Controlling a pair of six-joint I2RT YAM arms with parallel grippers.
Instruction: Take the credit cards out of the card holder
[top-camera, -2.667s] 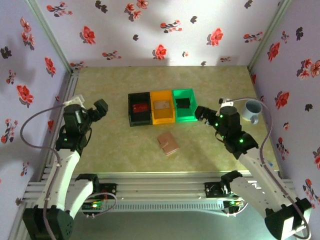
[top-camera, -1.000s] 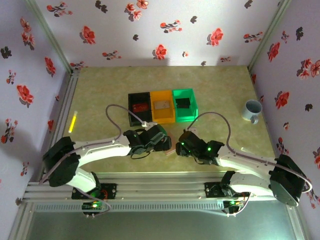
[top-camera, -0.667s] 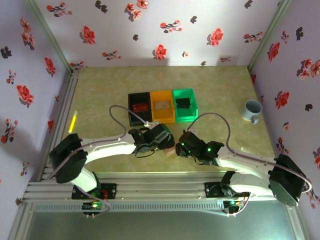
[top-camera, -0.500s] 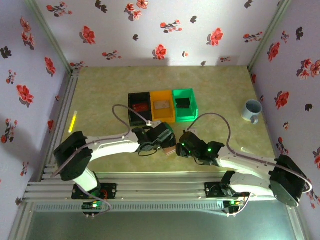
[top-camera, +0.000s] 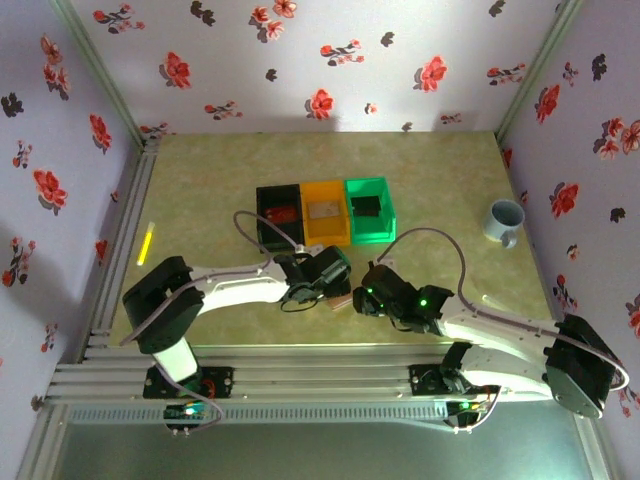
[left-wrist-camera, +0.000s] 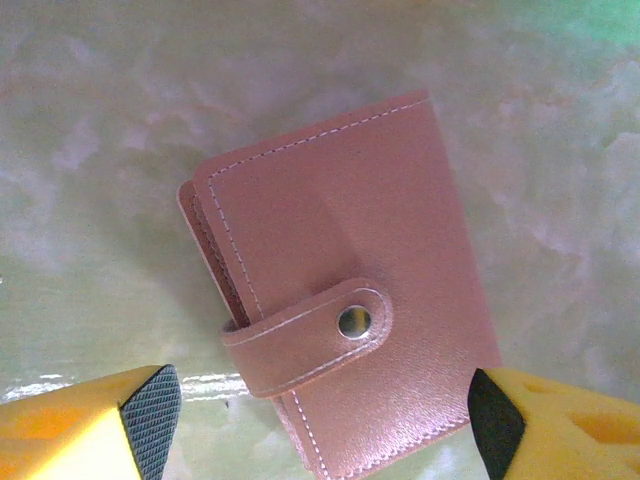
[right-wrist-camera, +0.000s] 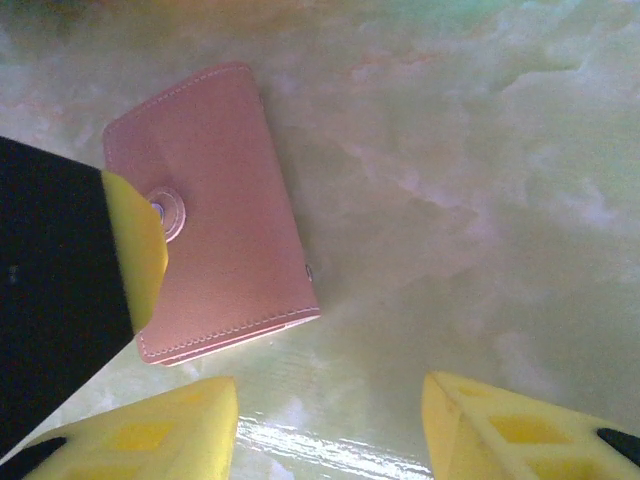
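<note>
The card holder (left-wrist-camera: 340, 290) is a flat pinkish-brown wallet lying closed on the table, its snap strap (left-wrist-camera: 330, 335) fastened. The credit cards are hidden inside it. My left gripper (left-wrist-camera: 322, 425) hovers right over it, open, with one finger on each side of its near end; the left pad (left-wrist-camera: 150, 420) stands clear of the leather. In the top view the left gripper (top-camera: 332, 290) covers most of the card holder (top-camera: 341, 301). My right gripper (right-wrist-camera: 330, 430) is open over bare table just right of the card holder (right-wrist-camera: 215, 230), holding nothing.
Black (top-camera: 278, 218), orange (top-camera: 324, 213) and green (top-camera: 369, 209) bins stand in a row behind the holder, each with something inside. A pale blue mug (top-camera: 504, 221) sits at the far right. A thin yellow-green strip (top-camera: 145, 245) lies at the left.
The left arm has reached further right and settled over the card holder, its jaws narrowing around it. The right arm has moved closer and lower.
</note>
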